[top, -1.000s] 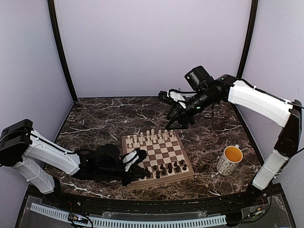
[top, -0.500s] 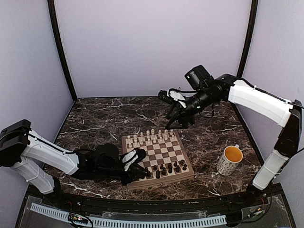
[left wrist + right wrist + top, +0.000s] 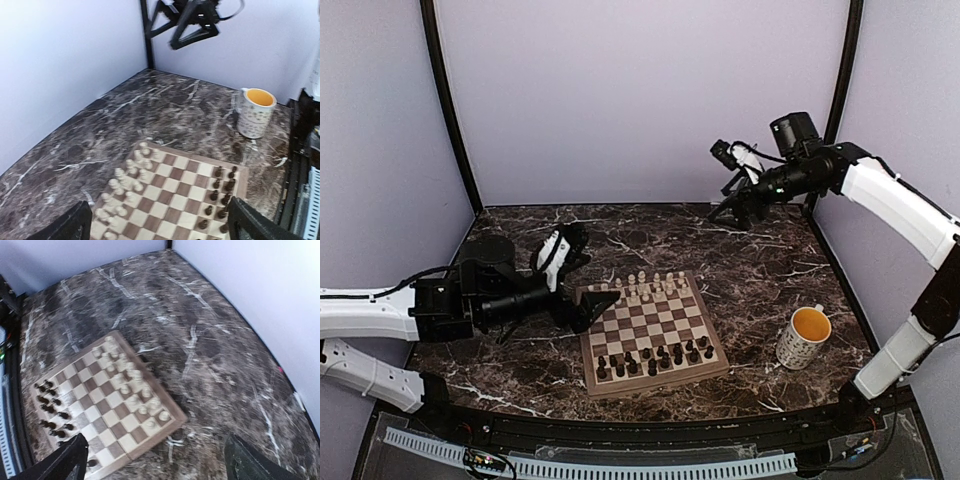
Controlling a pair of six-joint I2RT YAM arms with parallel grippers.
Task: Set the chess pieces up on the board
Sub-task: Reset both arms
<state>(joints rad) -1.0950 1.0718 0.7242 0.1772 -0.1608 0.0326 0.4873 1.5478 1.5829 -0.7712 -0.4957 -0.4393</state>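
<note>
The board [image 3: 660, 381] lies in the middle of the marble table. Cream chess pieces [image 3: 640, 290] fill its two far rows and dark chess pieces [image 3: 655, 358] its two near rows. My left gripper [image 3: 595, 270] hovers open and empty just left of the board's far-left corner. In the left wrist view the board [image 3: 185, 192] lies below the left gripper [image 3: 162, 227]. My right gripper [image 3: 724, 185] hangs open and empty high over the table's back right. The right wrist view looks down from far above on the board [image 3: 107, 412], between the wide-apart fingers of the right gripper [image 3: 155, 465].
A speckled mug [image 3: 804, 337] with a yellow inside stands right of the board, near the right arm's base. Lilac walls and black corner posts close in the table on three sides.
My left gripper has lifted off the board's near-left corner, pulled back to the left and opened. The right gripper has risen and drawn back to the right, away from the far edge, opening wider.
</note>
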